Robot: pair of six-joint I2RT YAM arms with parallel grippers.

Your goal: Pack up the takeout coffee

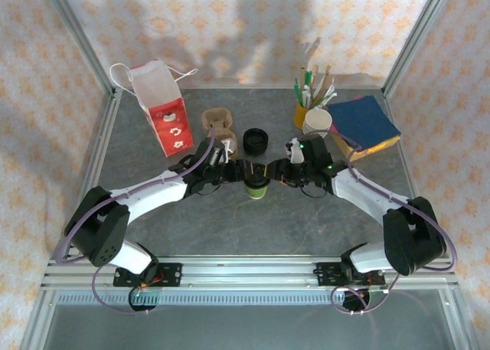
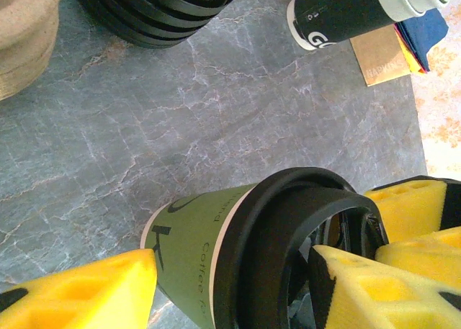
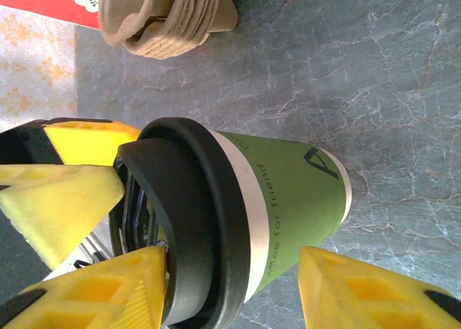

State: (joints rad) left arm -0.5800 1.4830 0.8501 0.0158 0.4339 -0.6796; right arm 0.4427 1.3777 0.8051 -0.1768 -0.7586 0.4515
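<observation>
one takeout coffee, green-walled with a black lid. one stack of black lids, too tightly nested to count. one stack of lidless cups. one stack of brown pulp cup carriers. one red and white paper bag with two handles. one yellow pot of pens and sticks, too crowded to count. one pile of coloured sheets. two arms, each with one hand: left hand, right hand. one bench.

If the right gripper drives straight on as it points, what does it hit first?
Most likely the takeout coffee, sitting between the fingers of the right gripper; the left gripper is close behind it, depth unclear.
</observation>
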